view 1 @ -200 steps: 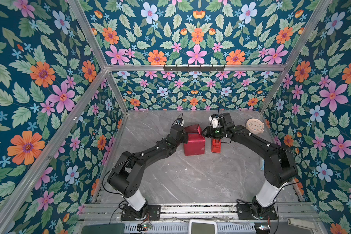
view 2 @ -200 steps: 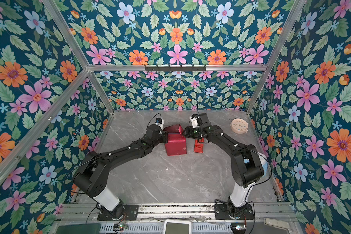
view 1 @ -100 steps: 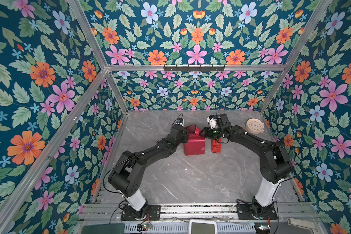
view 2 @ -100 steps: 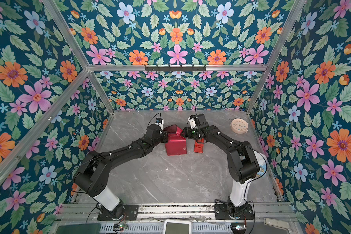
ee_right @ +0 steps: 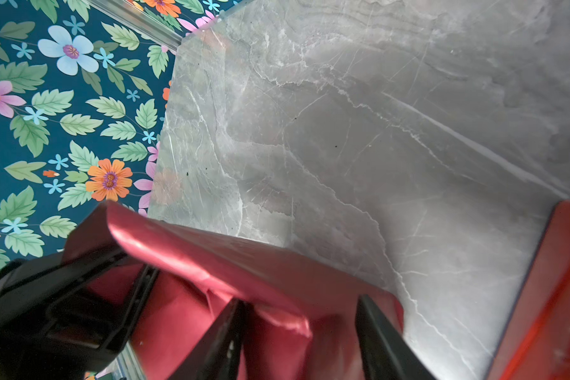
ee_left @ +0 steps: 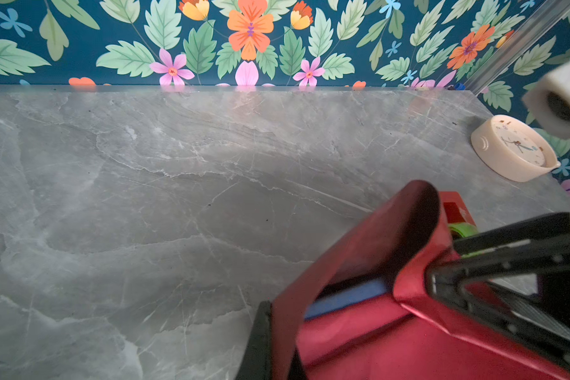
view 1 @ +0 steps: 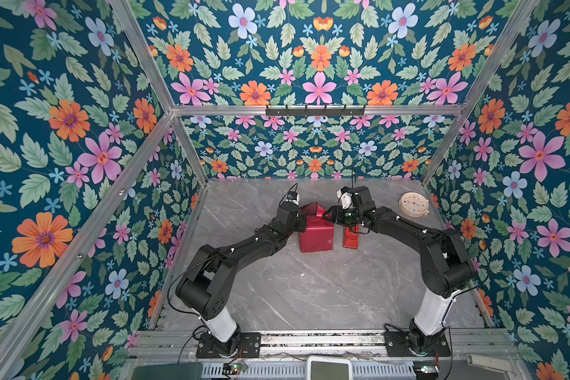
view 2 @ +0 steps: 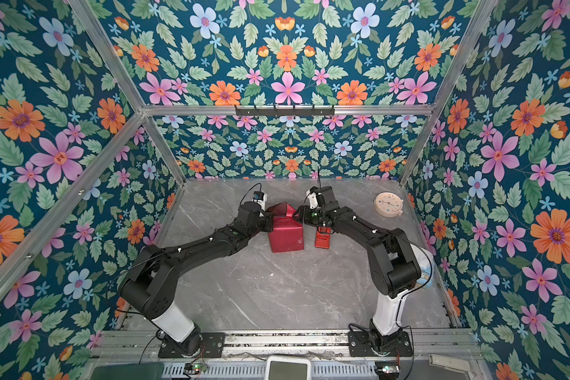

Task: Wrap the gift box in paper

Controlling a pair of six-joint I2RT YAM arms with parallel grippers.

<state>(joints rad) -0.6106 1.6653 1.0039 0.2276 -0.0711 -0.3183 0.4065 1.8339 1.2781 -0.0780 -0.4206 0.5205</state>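
- Right fingers (ee_right: 372, 325), spread, sit closer to the paper (view 1: 316, 235) than a second ago and straddle a fold.
- Left fingers (ee_left: 260, 339) pinch the paper's edge, unchanged.
- Gift box (ee_left: 346, 294) sits mid-counter (view 1: 310, 289), wrapped; only a blue sliver shows.

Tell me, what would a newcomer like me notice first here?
The loud floral walls shout first, all around. Then the black left arm and right arm meet toward the back of the grey table, at red paper folded around a gift box. A cream clock lies in the far right corner.
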